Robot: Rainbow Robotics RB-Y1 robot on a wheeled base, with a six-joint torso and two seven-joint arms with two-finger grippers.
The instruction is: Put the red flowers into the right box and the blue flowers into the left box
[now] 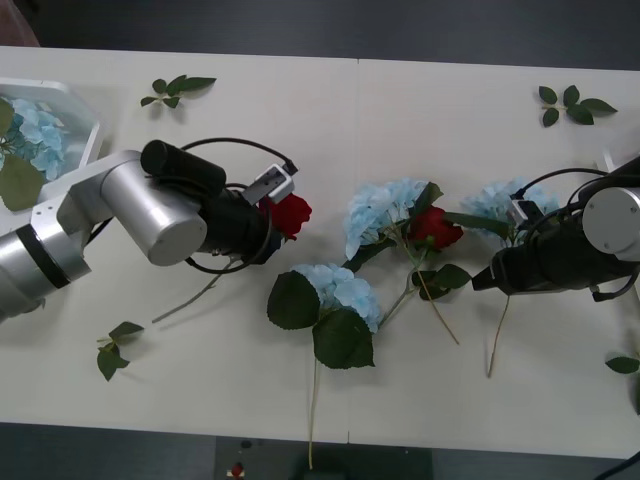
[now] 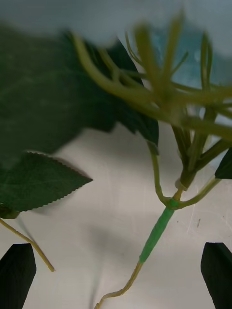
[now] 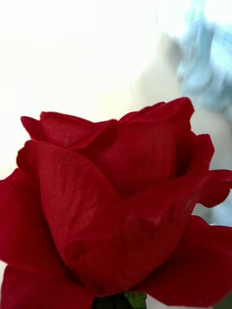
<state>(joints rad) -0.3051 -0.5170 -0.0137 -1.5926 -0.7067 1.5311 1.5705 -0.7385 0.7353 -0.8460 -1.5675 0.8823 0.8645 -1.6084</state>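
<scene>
My left gripper (image 1: 270, 214) is left of the table's middle, shut on a red flower (image 1: 291, 213). Its bloom (image 3: 116, 203) sits right in front of the left wrist camera and hides the fingers. A second red flower (image 1: 436, 227) lies among three blue flowers (image 1: 383, 213) (image 1: 342, 291) (image 1: 503, 200) at the centre right. My right gripper (image 2: 116, 276) is open. Its black fingertips (image 2: 17, 274) straddle the taped green stem (image 2: 156, 233) of the rightmost blue flower. The left box (image 1: 82, 104), at the far left, holds another blue flower (image 1: 36, 134). A sliver of the right box (image 1: 608, 158) shows behind the right arm.
Loose green leaf sprigs lie at the back left (image 1: 176, 88), the back right (image 1: 574, 104), the front left (image 1: 115, 352) and the right edge (image 1: 622, 365). A long stem (image 1: 313, 410) reaches toward the table's front edge.
</scene>
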